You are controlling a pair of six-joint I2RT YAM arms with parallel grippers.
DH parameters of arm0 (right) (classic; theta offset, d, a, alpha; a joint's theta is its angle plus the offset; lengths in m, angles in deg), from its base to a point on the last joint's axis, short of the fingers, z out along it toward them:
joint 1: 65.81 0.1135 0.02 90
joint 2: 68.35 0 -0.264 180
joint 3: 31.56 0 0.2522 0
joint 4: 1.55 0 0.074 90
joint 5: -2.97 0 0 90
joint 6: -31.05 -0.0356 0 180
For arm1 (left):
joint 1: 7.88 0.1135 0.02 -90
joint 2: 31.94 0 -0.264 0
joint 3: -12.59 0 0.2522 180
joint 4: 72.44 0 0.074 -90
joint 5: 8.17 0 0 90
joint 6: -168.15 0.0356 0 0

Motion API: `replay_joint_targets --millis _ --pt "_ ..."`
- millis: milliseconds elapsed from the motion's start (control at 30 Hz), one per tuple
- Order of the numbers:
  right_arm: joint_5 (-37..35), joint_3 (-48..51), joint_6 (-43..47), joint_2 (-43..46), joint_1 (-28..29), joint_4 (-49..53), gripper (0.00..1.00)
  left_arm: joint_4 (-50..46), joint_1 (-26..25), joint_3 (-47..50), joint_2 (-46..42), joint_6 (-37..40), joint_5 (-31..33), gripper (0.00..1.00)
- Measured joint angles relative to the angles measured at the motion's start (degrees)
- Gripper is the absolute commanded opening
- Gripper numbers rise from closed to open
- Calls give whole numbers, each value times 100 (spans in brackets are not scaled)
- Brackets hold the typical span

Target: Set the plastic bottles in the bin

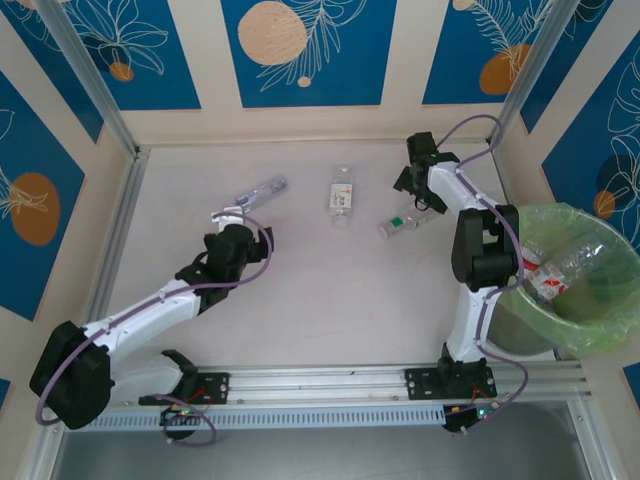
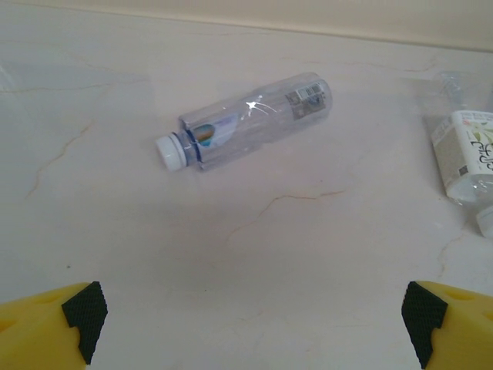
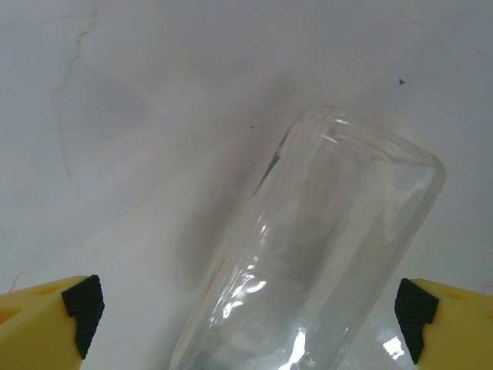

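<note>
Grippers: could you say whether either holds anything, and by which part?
Nothing is held: left gripper open short of a white-capped bottle, right gripper open over a clear bottle.

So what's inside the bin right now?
Crushed clear bottles lie in the green-lined bin, one with a red-and-white label. The right arm covers its left side; anything underneath is hidden.

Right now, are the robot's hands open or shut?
Left gripper: open, empty.
Right gripper: open, bottle just ahead, not held.

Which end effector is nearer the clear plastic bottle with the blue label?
Left. Left end effector: just short of the blue-labelled bottle. Right end effector: far off, over another clear bottle.
</note>
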Motion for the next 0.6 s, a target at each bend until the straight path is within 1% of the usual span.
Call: replay_joint_targets --millis 300,600 --pt "83 0 -352 -210 -118 79 100 -214 2 190 -256 -146 444 100" --pt "238 -2 -588 -599 -229 -2 95 -271 2 225 -256 -144 474 100"
